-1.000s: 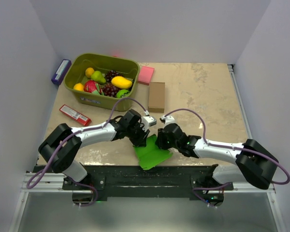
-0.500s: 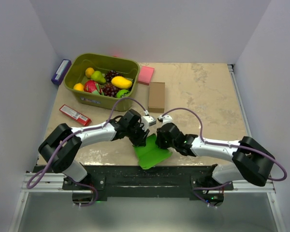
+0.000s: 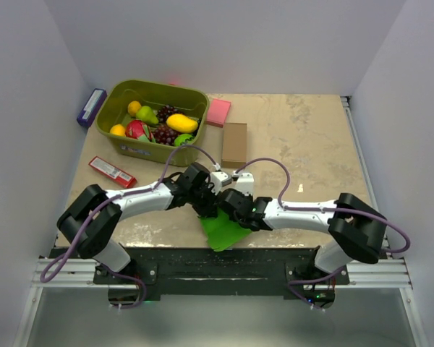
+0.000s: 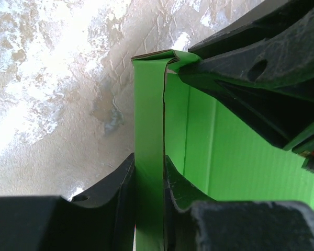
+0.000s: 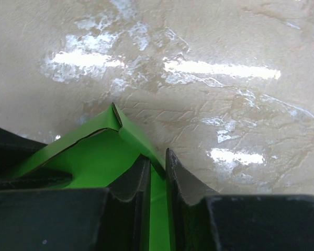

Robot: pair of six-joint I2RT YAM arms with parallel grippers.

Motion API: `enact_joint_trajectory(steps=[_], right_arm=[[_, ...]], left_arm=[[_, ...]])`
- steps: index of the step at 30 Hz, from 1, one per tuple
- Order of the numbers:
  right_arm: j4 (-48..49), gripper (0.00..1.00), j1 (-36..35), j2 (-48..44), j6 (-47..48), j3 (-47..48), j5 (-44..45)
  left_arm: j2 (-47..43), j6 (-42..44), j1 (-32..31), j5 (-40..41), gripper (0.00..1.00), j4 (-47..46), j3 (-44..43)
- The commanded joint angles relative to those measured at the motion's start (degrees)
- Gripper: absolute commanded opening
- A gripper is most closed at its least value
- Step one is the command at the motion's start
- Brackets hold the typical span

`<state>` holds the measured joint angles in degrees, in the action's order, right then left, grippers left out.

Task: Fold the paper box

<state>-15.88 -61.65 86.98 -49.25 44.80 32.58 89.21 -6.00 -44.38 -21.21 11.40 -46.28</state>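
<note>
The paper box point(image 3: 226, 231) is bright green card, partly folded, lying at the table's near edge between the two arms. My left gripper point(image 3: 206, 204) is shut on an upright folded wall of the box point(image 4: 148, 130); its fingertips point(image 4: 124, 175) press both sides. My right gripper point(image 3: 228, 205) sits right beside the left one, its jaws closed around another raised wall of the box point(image 5: 138, 137) near a corner. The right gripper's black fingers point(image 4: 251, 68) show in the left wrist view, touching the top of the wall. The box's far part is hidden under both grippers in the top view.
An olive bin point(image 3: 123, 141) of toy fruit stands at the back left. A pink pad point(image 3: 218, 112) and a brown cardboard box point(image 3: 233, 144) lie behind the grippers. A red packet point(image 3: 112, 171) and a purple box point(image 3: 91, 107) lie at the left.
My right gripper has slid left along the green box until it is next to the left gripper. The left arm and the box have hardly moved.
</note>
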Motion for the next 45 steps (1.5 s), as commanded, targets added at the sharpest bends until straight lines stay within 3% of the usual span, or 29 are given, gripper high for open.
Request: enact_joint_trajectory(steps=[1,6,13,24,31,40,45], right_arm=[[-14.88,0.00,-3.04,4.42,0.22,2.48,10.30],[-13.04,0.00,-5.67,9.96,1.09,3.63,10.23],[0.85,0.00,-6.64,10.48,4.69,0.82,-0.32],[-6.27,0.00,-7.52,17.08,1.97,5.74,3.63],[-14.17,0.00,-8.58,11.91,-2.51,8.90,5.47],[-21.65,0.29,-8.58,-1.54,-4.71,10.84,5.75],[-21.56,0.36,-8.14,-7.60,-4.45,9.79,3.99]], left_arm=[[-2.99,1.78,-1.32,-3.75,0.04,-1.47,-1.27],[-3.08,1.43,-1.32,-4.80,0.04,-1.82,-1.18],[-2.02,1.08,-1.41,-6.38,0.04,-2.43,-1.09],[-0.53,0.03,-1.76,-7.53,0.04,-3.05,-1.09],[2.28,0.72,-1.76,3.27,0.04,2.57,-3.02],[3.17,1.43,-1.76,5.13,0.04,3.02,-3.20],[3.16,1.78,-1.76,4.95,0.04,2.84,-3.29]])
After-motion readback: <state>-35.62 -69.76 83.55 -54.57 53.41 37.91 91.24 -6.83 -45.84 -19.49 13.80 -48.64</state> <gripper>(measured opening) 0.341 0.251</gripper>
